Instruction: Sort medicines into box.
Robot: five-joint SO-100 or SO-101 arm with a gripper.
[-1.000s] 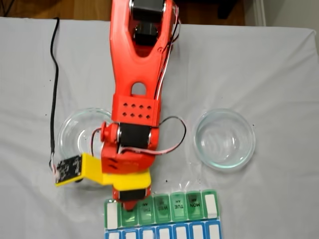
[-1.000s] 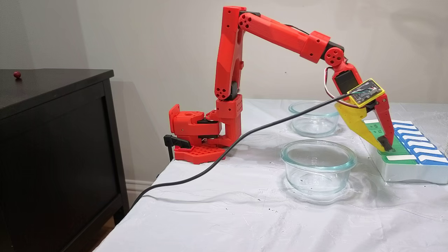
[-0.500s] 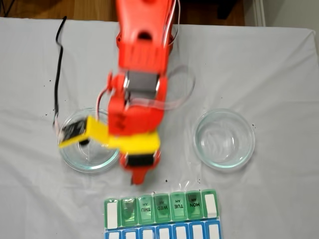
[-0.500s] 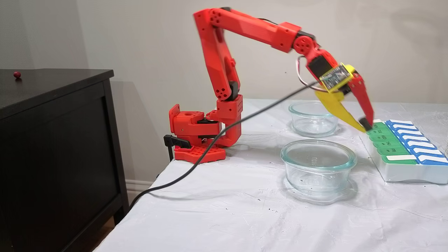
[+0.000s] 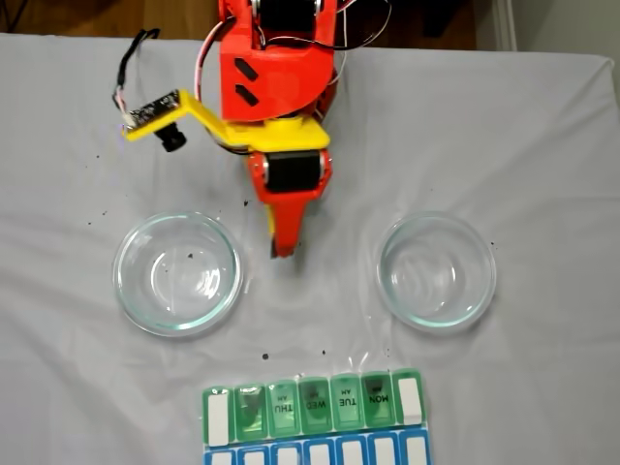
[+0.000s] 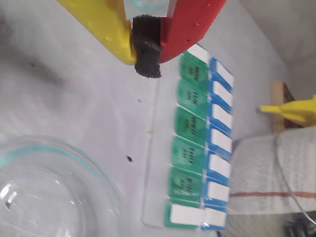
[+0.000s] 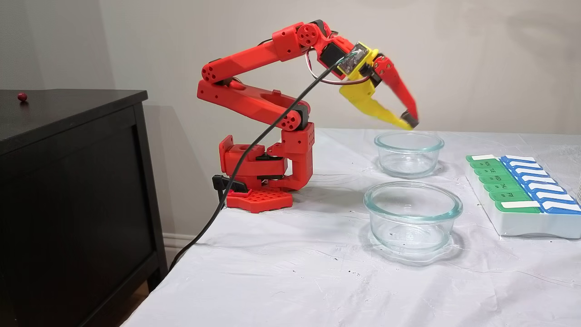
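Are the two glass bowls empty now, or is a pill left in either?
Empty: both glass bowls show bare bottoms, only dark specks.

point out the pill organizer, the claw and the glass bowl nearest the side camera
pill organizer (image 5: pixel 315 402): a fixed view, green lid row
claw (image 6: pixel 147 45): wrist view, between the fingertips, at the dark pad
glass bowl (image 7: pixel 412 202): a fixed view, front rim

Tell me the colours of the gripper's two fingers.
One finger yellow, the other red, clearest in the wrist view.
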